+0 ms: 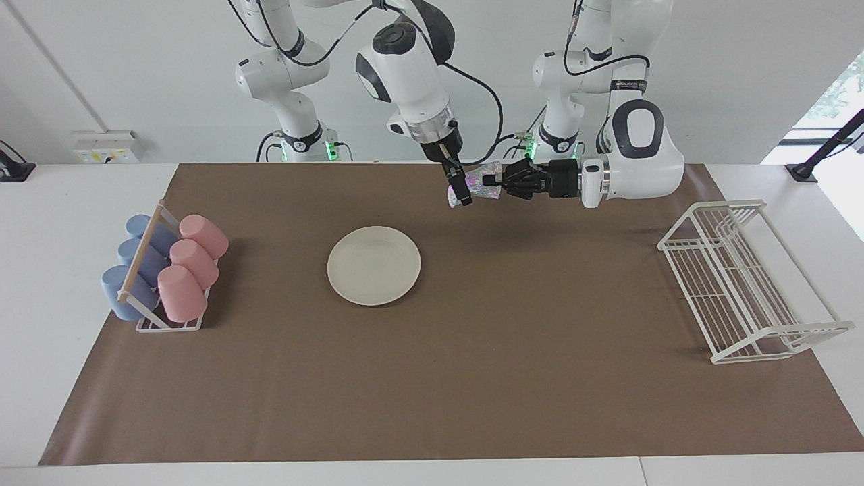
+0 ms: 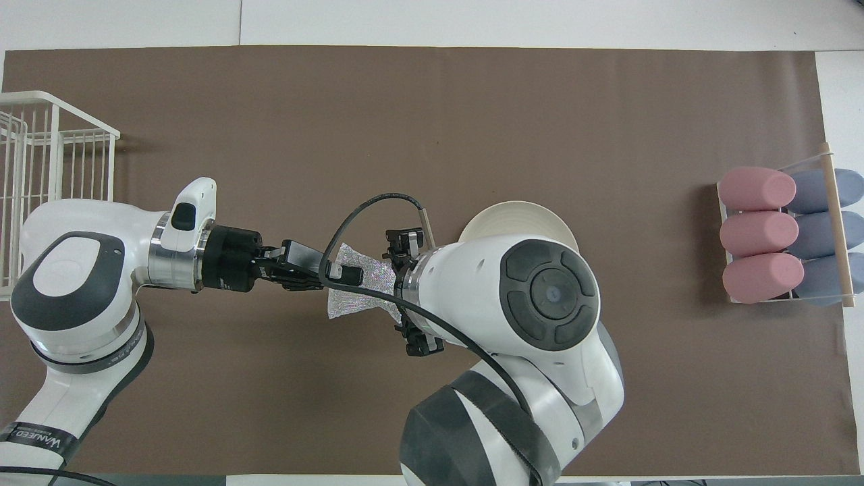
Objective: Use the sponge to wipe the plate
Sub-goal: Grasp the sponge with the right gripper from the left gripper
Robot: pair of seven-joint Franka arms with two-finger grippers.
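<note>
Cream plate [image 1: 374,265], one; sponge [image 1: 482,185], one.

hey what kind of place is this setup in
Probably a robotics lab staged as a dishwashing station: a cup rack of pink and blue cups, a white wire dish rack, and a plate on a brown mat.

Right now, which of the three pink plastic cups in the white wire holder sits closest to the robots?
The pink cup at the holder's robot-side end, beside the uppermost blue cup in the facing view; the other two pink cups lie farther away.
</note>
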